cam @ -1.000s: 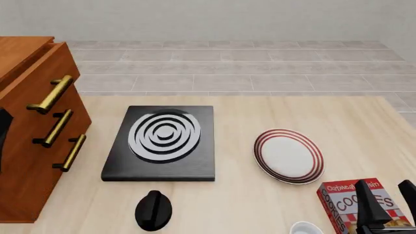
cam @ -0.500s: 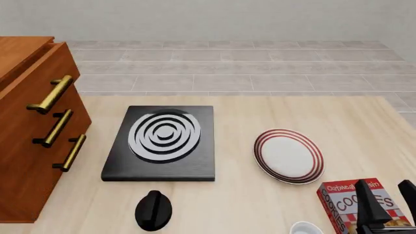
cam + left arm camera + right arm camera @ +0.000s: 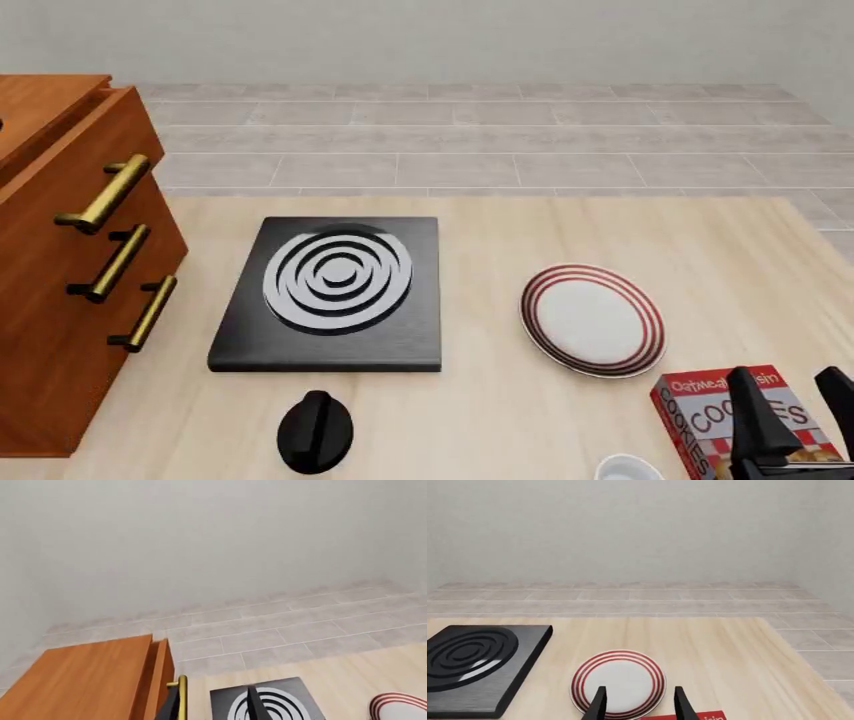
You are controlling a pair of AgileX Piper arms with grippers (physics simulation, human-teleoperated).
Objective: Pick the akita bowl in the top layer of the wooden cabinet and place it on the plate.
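- Front view first: the large reddish-brown wooden cabinet (image 3: pixel 60 260) stands at the table's left edge, its 3 brass bar handles stacked one under the other.
- Its uppermost drawer, the top layer (image 3: pixel 80 165), carries the highest brass bar handle (image 3: pixel 104 193); the drawer front sits just proud of the cabinet top, and nothing of its inside shows.
- No sight of the akita bowl in any view, so where it sits cannot be told from these frames.
- On the pale wooden table (image 3: pixel 481 400), the black stove slab with white spiral rings (image 3: pixel 334 290) lies just right of the cabinet.
- Right of the slab, apart from it, rests the round white plate with concentric red rings (image 3: pixel 591 320), nothing on it.
- Near the front edge sits a black rounded knob-like object (image 3: pixel 315 431) (hard to say what it is).
- Bottom right: a red cookie box (image 3: pixel 721 415) and, beside it, the rim of a plain white bowl (image 3: pixel 627 468).
- The right gripper (image 3: pixel 790 410) hovers over the cookie box, its 2 dark fingers spread with nothing between them; from the right wrist view those fingers frame the near rim of the plate.
- Left wrist view: the left gripper (image 3: pixel 214 705) shows only 2 fingertips at the frame's edge, parted and empty, one close by the top brass handle, the other over the stove slab.
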